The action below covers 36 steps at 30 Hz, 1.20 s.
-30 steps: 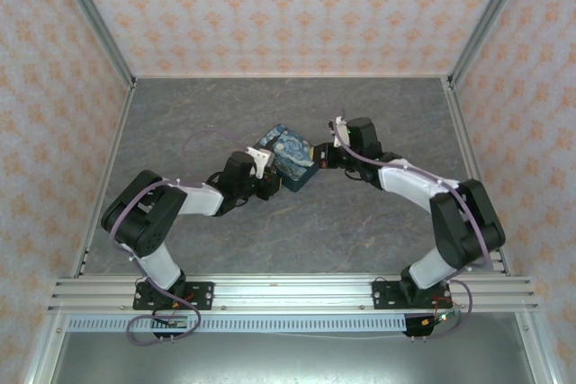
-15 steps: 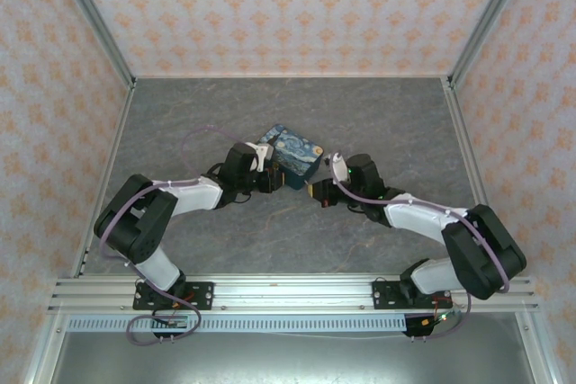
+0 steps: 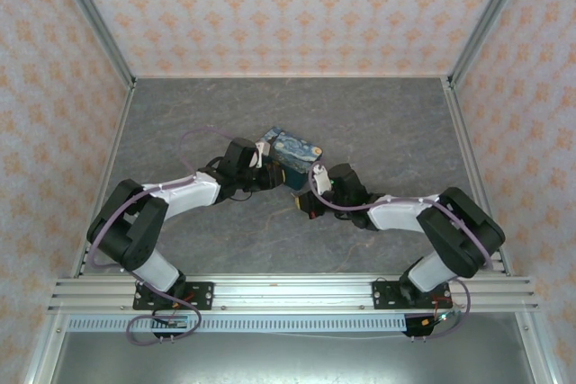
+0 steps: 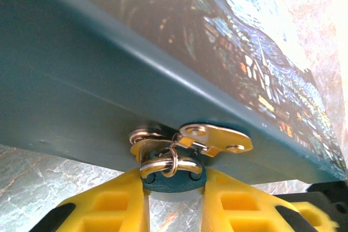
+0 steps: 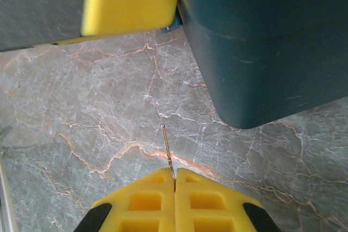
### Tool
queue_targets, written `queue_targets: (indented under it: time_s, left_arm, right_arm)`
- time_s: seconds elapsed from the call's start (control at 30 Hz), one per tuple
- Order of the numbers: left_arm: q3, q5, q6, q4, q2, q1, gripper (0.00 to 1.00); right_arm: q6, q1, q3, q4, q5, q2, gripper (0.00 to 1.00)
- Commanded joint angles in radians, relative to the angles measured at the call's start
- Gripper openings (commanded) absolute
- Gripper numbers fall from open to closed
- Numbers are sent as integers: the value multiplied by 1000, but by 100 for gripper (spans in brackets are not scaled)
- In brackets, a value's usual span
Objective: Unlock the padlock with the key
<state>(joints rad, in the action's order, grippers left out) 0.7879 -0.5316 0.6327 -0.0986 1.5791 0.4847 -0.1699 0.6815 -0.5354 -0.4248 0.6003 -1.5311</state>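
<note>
- Where the two arms meet near the middle of the grey marbled table (image 3: 180, 123), a painted box (image 3: 297, 152) lies flat. It has a blue-and-yellow night-sky picture on the lid and plain teal sides.
- Padlock (image 4: 173, 182): small teal body, hanging at the box's side wall just below the lid edge. Its steel shackle (image 4: 185, 162) runs through the loop of a brass hasp (image 4: 216, 137) fixed to that wall.
- Left gripper (image 3: 266, 174): at the box's left side in the overhead view. It is clamped on the padlock, with one yellow finger (image 4: 117, 202) against each flank of the lock body.
- Right gripper (image 5: 175, 180): low over the table at the box's near corner. Its jaws are pressed fully together, pinching the key (image 5: 168, 153).
- Key: a thin metal blade seen edge-on, sticking out from between the right fingertips. It points towards the gap between the box's rounded corner and the left gripper's finger. Its tip is over bare table, near the box but apart from both box and padlock.
- Box, close view from the right wrist: a rounded teal corner with light scuffs, resting on the table.
</note>
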Motion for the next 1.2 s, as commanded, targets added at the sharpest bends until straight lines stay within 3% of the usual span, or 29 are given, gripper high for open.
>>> queue_targets:
  time_s: [0.0, 0.2, 1.17]
  left_arm:
    - [34, -28, 59, 23, -27, 5, 24]
    - [38, -53, 114, 8, -15, 5, 24]
    - [51, -28, 113, 47, -24, 6, 24]
  right_arm:
    - [23, 12, -39, -71, -32, -19, 0]
    - [27, 15, -53, -88, -45, -39, 0]
    - [37, 20, -144, -71, -86, -121, 0]
